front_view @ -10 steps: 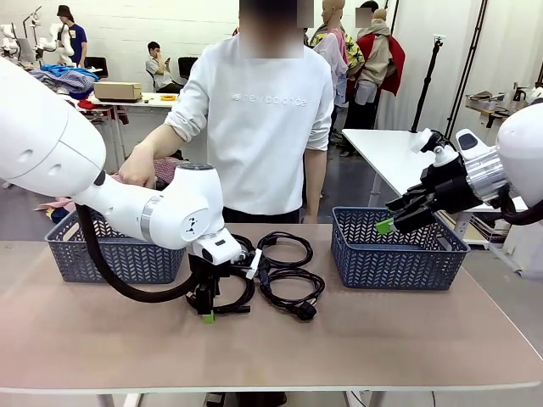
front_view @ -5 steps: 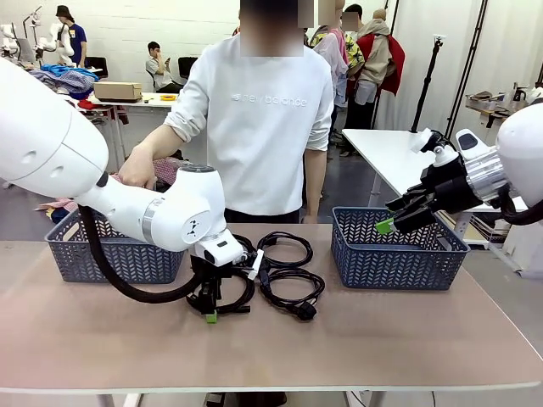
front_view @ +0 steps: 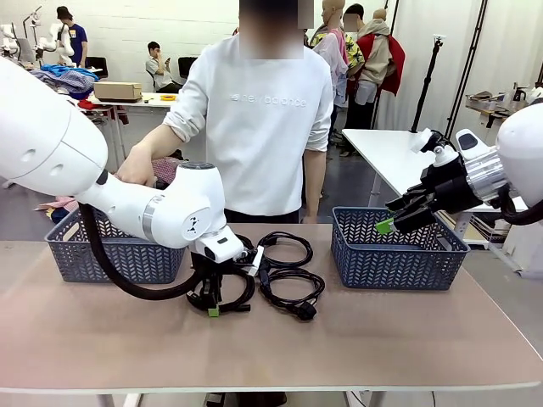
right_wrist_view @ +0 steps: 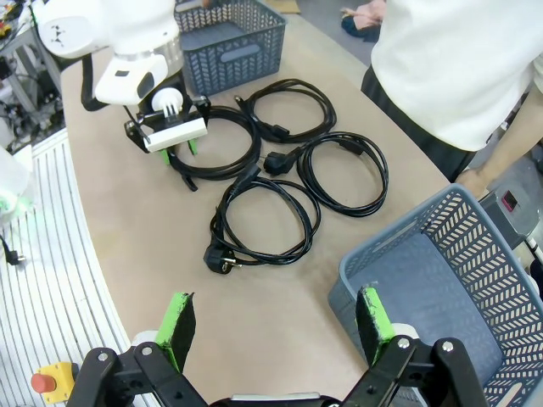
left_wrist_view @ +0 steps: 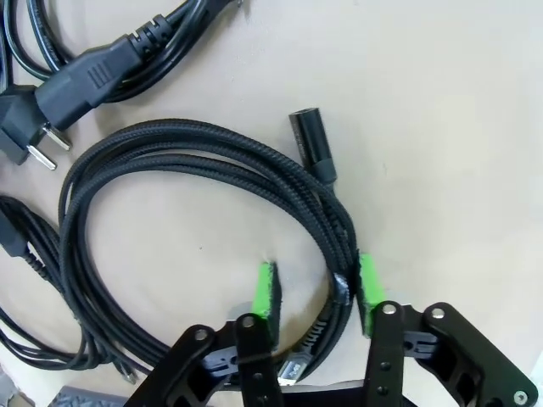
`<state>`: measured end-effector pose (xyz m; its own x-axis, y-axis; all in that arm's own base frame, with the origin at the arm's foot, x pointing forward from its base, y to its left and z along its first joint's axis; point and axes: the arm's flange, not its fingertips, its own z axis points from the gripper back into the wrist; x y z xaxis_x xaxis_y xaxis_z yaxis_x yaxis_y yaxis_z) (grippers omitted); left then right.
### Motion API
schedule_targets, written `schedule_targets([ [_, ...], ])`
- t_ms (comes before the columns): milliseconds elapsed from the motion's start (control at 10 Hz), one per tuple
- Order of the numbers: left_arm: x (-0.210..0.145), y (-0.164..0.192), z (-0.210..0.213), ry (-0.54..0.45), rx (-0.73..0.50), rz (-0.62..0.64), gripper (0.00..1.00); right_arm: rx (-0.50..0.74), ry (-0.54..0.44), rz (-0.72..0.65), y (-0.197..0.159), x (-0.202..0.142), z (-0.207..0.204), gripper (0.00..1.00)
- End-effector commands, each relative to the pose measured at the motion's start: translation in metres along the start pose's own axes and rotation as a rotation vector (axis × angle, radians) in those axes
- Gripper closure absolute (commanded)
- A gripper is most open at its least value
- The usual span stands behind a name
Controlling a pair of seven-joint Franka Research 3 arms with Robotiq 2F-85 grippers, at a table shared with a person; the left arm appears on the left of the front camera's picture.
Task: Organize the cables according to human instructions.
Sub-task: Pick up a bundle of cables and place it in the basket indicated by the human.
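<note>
The left claw is closing around strands of a woven cable on the counter, the loop spreading toward ten o'clock. Likely light and floppy, it should be pinched with all strands together. The right claw is being held apart.

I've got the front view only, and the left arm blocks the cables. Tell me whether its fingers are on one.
Observer: In the left wrist view the left gripper is closing on one side of the braided cable.
Operator: Count the coils.
Observer: The right wrist view shows four coiled cables, all lying on the table.
Operator: Check the right basket.
Observer: The part of its floor seen in the right wrist view is bare.
</note>
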<state>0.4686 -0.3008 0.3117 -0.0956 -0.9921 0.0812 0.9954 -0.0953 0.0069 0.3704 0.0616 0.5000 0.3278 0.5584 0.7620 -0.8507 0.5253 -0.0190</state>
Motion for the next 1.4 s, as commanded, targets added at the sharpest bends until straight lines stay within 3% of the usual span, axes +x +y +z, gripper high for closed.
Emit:
schedule_targets([
  [0,-0.002,-0.007,0.000,0.004,-0.043,-0.005,0.98,0.015,-0.023,0.017,-0.004,0.000,-0.002,0.00],
  [100,-0.002,-0.008,0.003,0.009,-0.044,-0.010,0.83,0.015,-0.023,0.017,-0.004,0.000,-0.002,0.00],
  [200,-0.002,-0.011,0.009,0.015,-0.044,-0.015,1.00,0.015,-0.023,0.017,-0.004,0.000,-0.002,0.00],
  [600,-0.005,-0.031,0.051,0.006,-0.061,-0.021,1.00,0.015,-0.023,0.017,-0.004,0.000,-0.002,0.00],
  [700,-0.006,-0.035,0.069,-0.006,-0.011,-0.012,1.00,0.015,-0.023,0.017,-0.004,0.000,-0.002,0.00],
  [1300,-0.051,0.010,0.200,-0.006,0.200,0.037,1.00,0.015,-0.023,0.017,-0.004,0.000,-0.002,0.00],
])
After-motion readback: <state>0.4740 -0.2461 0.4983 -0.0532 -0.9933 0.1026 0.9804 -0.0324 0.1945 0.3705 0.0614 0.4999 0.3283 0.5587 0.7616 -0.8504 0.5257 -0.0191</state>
